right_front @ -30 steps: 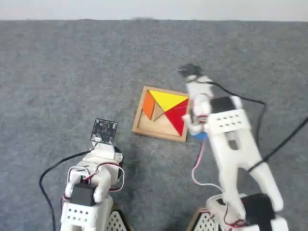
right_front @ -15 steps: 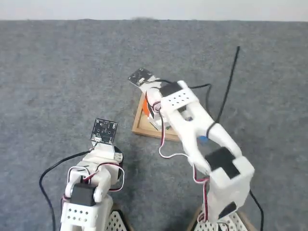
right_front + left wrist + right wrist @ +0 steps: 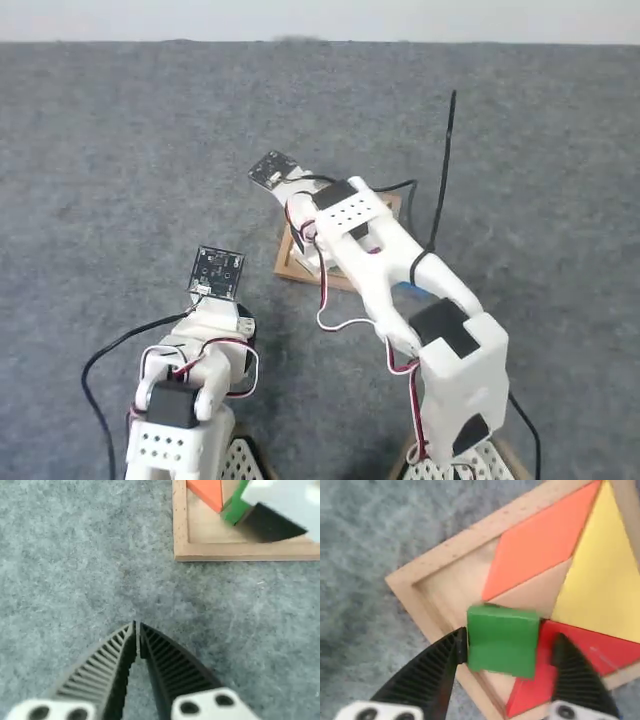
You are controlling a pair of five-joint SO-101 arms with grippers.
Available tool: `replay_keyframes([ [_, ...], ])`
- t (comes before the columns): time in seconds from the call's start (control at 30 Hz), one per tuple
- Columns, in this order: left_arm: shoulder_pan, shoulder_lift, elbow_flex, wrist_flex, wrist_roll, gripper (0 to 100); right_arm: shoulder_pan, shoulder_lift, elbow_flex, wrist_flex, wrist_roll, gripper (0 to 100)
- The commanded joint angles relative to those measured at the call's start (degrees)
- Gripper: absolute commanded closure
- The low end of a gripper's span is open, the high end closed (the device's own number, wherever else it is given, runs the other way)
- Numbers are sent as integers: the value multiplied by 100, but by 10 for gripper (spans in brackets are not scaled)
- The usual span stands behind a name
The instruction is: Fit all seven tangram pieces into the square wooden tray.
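The square wooden tray point(image 3: 420, 575) holds an orange parallelogram point(image 3: 540, 545), a yellow triangle point(image 3: 600, 580) and a red triangle point(image 3: 585, 642). My right gripper point(image 3: 507, 647) hangs over the tray's bare corner, shut on a green square point(image 3: 502, 640) that is slightly tilted. In the high view the right arm point(image 3: 370, 250) covers most of the tray point(image 3: 288, 265). A blue piece point(image 3: 412, 289) peeks out beside the tray under that arm. My left gripper point(image 3: 137, 626) is shut and empty above the carpet, short of the tray point(image 3: 180, 535), where the green square point(image 3: 234, 509) also shows.
Grey carpet point(image 3: 120, 150) covers the whole table. The left arm point(image 3: 195, 370) rests at the near left. A black cable point(image 3: 445, 150) rises behind the right arm. A pale wall strip runs along the far edge.
The right arm has swung from the tray's right side to over it and then slightly further left, hiding the pieces from above. The left arm has not moved.
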Motion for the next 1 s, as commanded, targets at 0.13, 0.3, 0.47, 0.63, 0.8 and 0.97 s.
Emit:
replay_keyframes([
  [0.13, 9, -70, -75, 35, 70, 988, -31, -57, -281, 40, 35, 612],
  [0.3, 9, -70, -75, 35, 70, 988, 4, -690, -211, 101, -193, 629],
  [0.47, 9, -70, -75, 35, 70, 988, 57, -2273, 897, -382, -246, 657],
  [0.63, 9, -70, -75, 35, 70, 988, 488, -3125, 2611, -1692, -246, 814],
  [0.8, 9, -70, -75, 35, 70, 988, 901, -2765, 3112, -2387, -325, 971],
  [0.97, 9, -70, -75, 35, 70, 988, 945, -2229, 3086, -2686, -475, 971],
])
